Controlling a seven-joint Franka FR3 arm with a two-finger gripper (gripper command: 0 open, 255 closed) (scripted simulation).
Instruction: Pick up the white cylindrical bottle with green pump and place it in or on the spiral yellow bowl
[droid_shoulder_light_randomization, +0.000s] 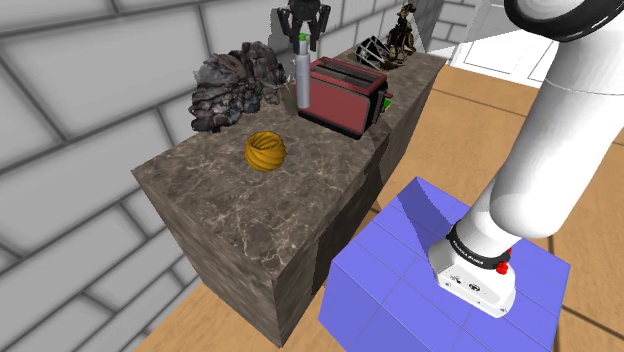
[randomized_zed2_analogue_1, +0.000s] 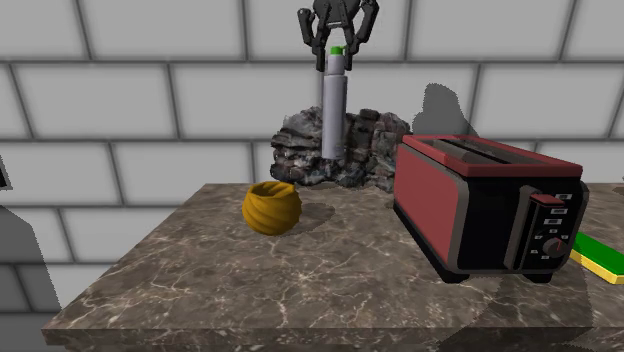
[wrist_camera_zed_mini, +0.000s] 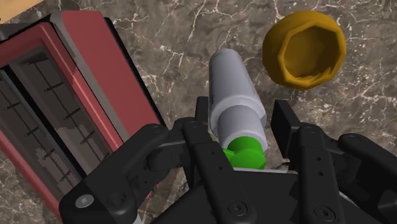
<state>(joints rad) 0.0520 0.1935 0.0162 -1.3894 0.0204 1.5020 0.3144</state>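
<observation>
**Bottle (randomized_zed2_analogue_1: 334, 115) gripped in the hand (randomized_zed2_analogue_1: 339, 52)**

Below the hand, toward the second exterior view's left, the yellow spiral bowl (randomized_zed2_analogue_1: 271, 207) sits on the marbled surface (randomized_zed2_analogue_1: 300, 290). The hand's fingers clasp the grey-white bottle at its green pump (wrist_camera_zed_mini: 245, 153), and it hangs upright beneath them. The red toaster (randomized_zed2_analogue_1: 485, 205) stands lower right.

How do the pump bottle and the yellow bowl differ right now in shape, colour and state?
The bottle is a tall, pale grey cylinder with a green pump; the bowl is squat, round and yellow. The bottle hangs clasped in the gripper, above the counter; the bowl sits on it, untouched. Both are upright.
</observation>
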